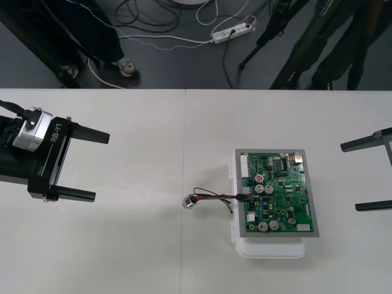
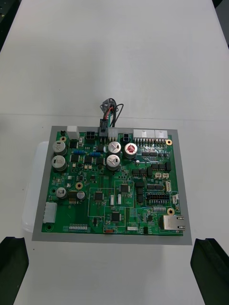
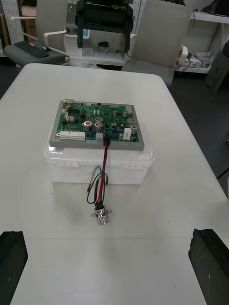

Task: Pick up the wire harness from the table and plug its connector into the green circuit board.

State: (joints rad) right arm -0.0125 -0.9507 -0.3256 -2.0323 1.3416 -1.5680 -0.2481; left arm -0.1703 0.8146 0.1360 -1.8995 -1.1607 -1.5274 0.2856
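Red, black and green wires of the wire harness are trailing limp from its black plug, seemingly seated at the edge of the green circuit board, to the metal socket on the table. I'm holding my left gripper and right gripper wide open, well apart from it. Light and floppy, I'm judging; the rigid plug is the place to grip.

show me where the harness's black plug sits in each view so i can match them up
Front view: black plug at the green circuit board's left edge, where the wires end.
Right wrist view: plug at the board's edge, beside a white connector.
Left wrist view: plug at the board's edge facing the metal socket.
Shared landmark: the red-topped round part near the plug.
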